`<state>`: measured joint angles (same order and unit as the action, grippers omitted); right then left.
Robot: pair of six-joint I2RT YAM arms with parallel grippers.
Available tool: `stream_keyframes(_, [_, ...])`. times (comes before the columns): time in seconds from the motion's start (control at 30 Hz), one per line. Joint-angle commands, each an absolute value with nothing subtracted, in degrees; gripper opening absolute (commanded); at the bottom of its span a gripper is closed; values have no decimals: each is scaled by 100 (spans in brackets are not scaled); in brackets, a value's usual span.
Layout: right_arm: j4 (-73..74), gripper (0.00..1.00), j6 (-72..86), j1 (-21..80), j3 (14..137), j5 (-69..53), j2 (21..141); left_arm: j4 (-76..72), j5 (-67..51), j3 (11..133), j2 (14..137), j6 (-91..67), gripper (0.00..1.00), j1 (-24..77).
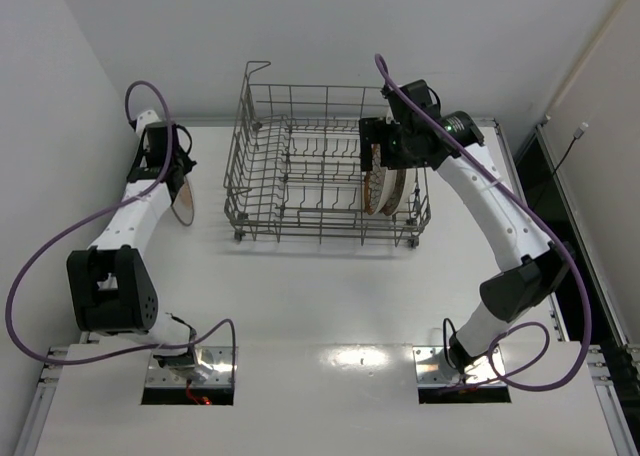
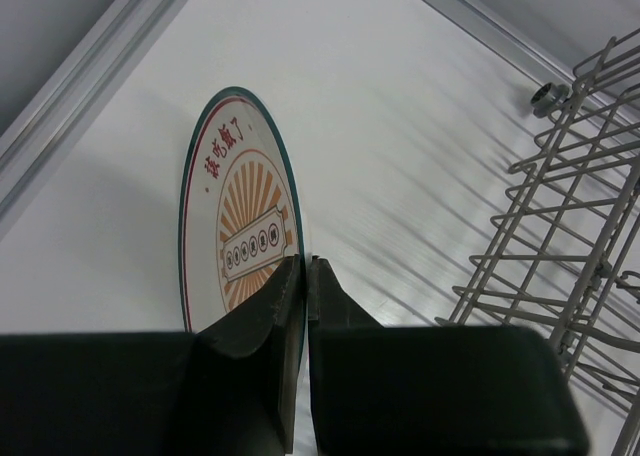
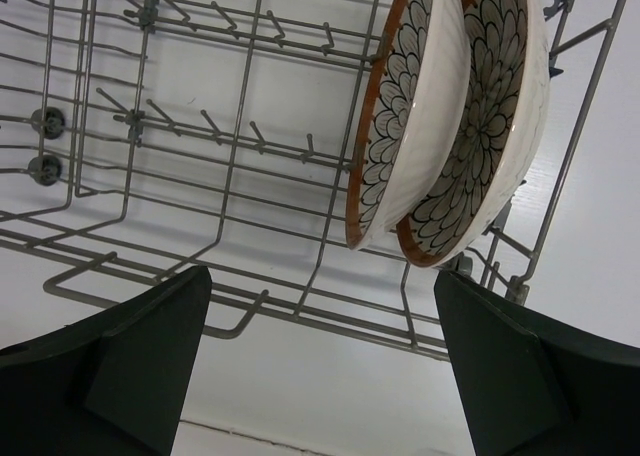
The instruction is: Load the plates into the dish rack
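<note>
Left gripper [image 2: 305,268] is clamped shut on the rim of the sunburst plate [image 2: 238,226], which stands on edge near the tabletop's [image 1: 330,296] left edge, to the left of the dish rack [image 1: 240,166]. Right gripper [image 3: 320,281] hangs spread wide over the rack's right end, holding nothing. Below it a brown-rimmed petal plate [image 3: 405,116] and a second patterned plate [image 3: 490,126] stand on edge side by side

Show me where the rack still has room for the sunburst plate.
Free: in the dish rack, the tine rows from its left wall to the two patterned plates; also the table in front. Crowded: the right end, where those plates stand under the open right gripper.
</note>
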<state>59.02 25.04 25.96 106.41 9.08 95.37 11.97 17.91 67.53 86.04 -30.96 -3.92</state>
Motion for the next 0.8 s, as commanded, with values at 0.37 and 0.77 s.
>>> stream_keyframes(0.37, [5722, 91, 2505, 2566, 10634, 580, 9448, 1195, 1987, 6618, 7770, -3296, 0, -457])
stream_keyframes(0.77, [5037, 91, 2399, 2566, 10407, -210, 9246, 1256, 1749, 7049, 7717, -3665, 0, -457])
